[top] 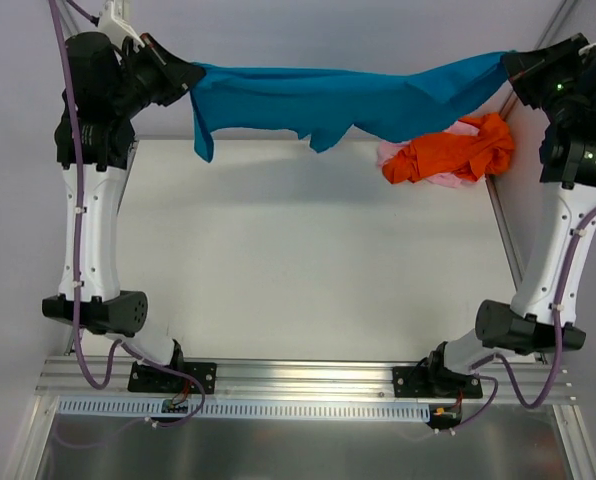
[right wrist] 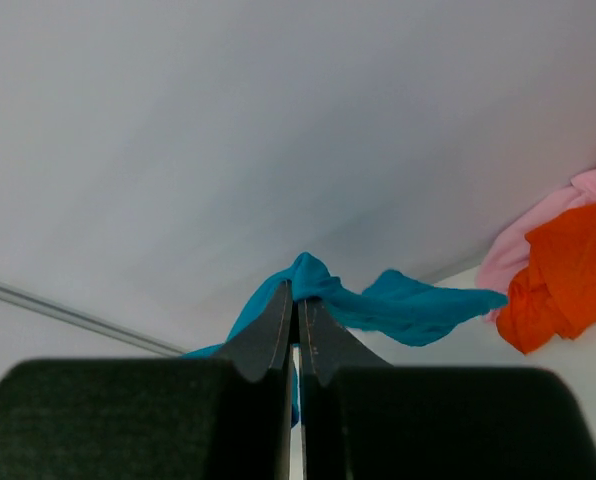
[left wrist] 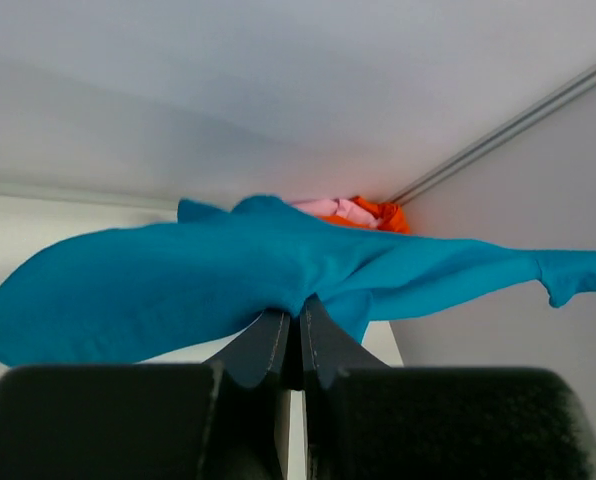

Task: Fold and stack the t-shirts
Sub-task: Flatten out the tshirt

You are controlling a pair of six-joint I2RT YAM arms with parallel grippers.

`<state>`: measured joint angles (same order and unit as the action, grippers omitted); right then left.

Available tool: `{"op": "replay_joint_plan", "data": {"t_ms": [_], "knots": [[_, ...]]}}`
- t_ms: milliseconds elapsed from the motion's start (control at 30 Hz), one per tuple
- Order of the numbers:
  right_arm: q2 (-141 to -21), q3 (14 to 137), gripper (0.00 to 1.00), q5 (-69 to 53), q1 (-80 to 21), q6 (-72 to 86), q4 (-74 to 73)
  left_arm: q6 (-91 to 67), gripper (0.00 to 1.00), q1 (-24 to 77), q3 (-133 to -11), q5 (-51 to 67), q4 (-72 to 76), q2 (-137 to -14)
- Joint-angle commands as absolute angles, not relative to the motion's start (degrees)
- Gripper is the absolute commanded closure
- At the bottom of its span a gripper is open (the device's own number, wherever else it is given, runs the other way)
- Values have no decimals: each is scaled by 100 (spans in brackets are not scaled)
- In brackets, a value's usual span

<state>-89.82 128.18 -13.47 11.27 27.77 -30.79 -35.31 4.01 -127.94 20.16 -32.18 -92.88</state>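
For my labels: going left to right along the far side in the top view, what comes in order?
Left end effector, teal-blue t-shirt, orange t-shirt, right end effector. The pink t-shirt overlaps the orange one, so it is omitted.

The left arm (top: 93,230) starts from its base at 7 o'clock in the top view. Its elbow sits low and its white forearm runs up to the wrist at 11 o'clock, where the left gripper (top: 190,78) points toward 3 o'clock. The right arm (top: 558,250) mirrors it, running from 5 o'clock up to 1 o'clock, and the right gripper (top: 508,68) points toward 9 o'clock. In both wrist views the fingers (left wrist: 268,345) are pressed together, pinching the teal-blue t-shirt (top: 348,100).
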Motion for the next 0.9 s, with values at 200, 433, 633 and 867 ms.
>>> {"op": "replay_joint_plan", "data": {"t_ms": [200, 433, 633, 867], "knots": [[-7050, 10180, 0, -1758, 1187, 2295, -3163, -4262, 1, 334, -9330, 2820, -2681, -7148], [-6864, 10564, 0, -933, 1195, 1890, -3788, -4298, 1, 334, -8481, 3067, -2803, -6557], [-6978, 10661, 1, -914, 1195, 1951, -3788, -4166, 1, 334, -8368, 2980, -2795, -6495], [-7996, 10179, 0, -2160, 1152, 2539, -3481, -4728, 1, 334, -6779, 2724, -1426, -6730]]}}
